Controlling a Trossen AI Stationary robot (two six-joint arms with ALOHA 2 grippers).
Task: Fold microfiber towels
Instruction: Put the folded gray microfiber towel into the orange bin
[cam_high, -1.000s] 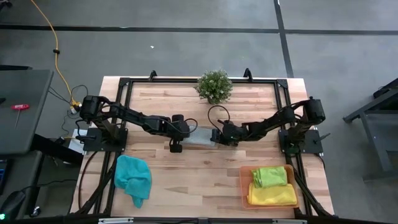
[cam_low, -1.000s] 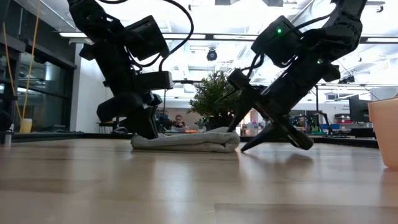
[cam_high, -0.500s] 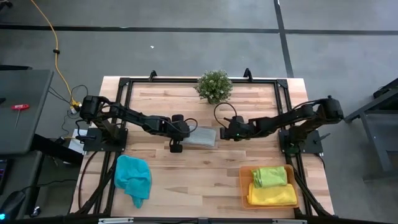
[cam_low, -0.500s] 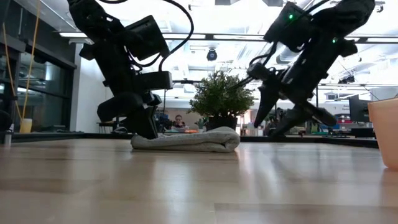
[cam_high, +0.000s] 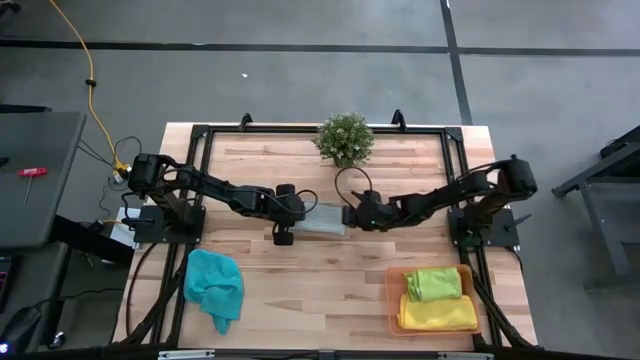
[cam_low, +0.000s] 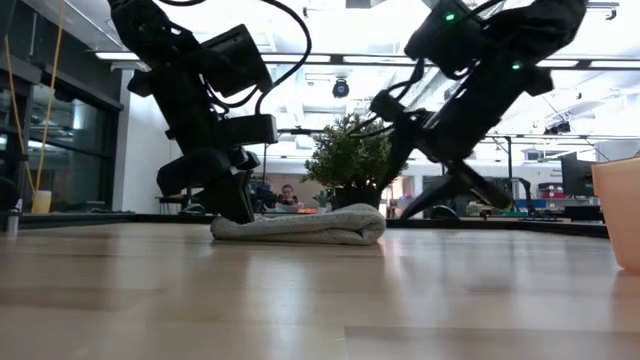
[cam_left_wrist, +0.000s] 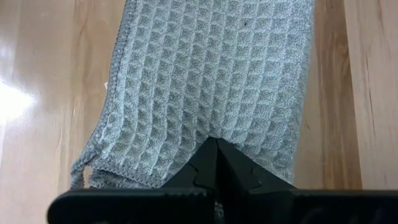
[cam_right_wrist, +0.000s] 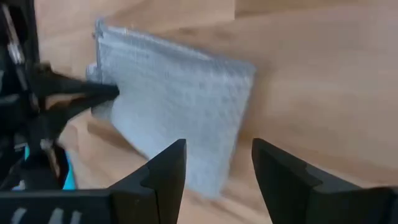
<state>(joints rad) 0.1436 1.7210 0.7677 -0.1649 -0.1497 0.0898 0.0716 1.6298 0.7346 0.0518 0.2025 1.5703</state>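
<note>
Grey towel (cam_high: 324, 220) lies folded into a flat oblong on the table (cam_high: 300, 290) between the two grippers, its waffle weave plain in the left wrist view (cam_left_wrist: 211, 81). At one short end the left gripper (cam_high: 284, 222) has its jaws closed to a point and pressed down on the cloth's edge, pinning it to the wood; in the low view that gripper (cam_low: 235, 205) stands on the end of the folded bundle (cam_low: 300, 226). Opposite it, the right gripper (cam_high: 354, 214) is just off the towel's other short end, jaws spread apart and holding nothing; its two dark fingers (cam_right_wrist: 163, 171) frame the near edge of the grey cloth (cam_right_wrist: 180, 106) from above, apart from it. Beyond the towel, behind both jaws, stands the plant (cam_high: 345, 137). On the near side of the left jaws, well apart from them, a teal towel (cam_high: 214, 285) lies crumpled on the wood. Well apart from the right jaws, on their near side, an orange tray (cam_high: 393, 300) holds a green towel (cam_high: 434, 284) resting on a folded yellow towel (cam_high: 440, 314).
</note>
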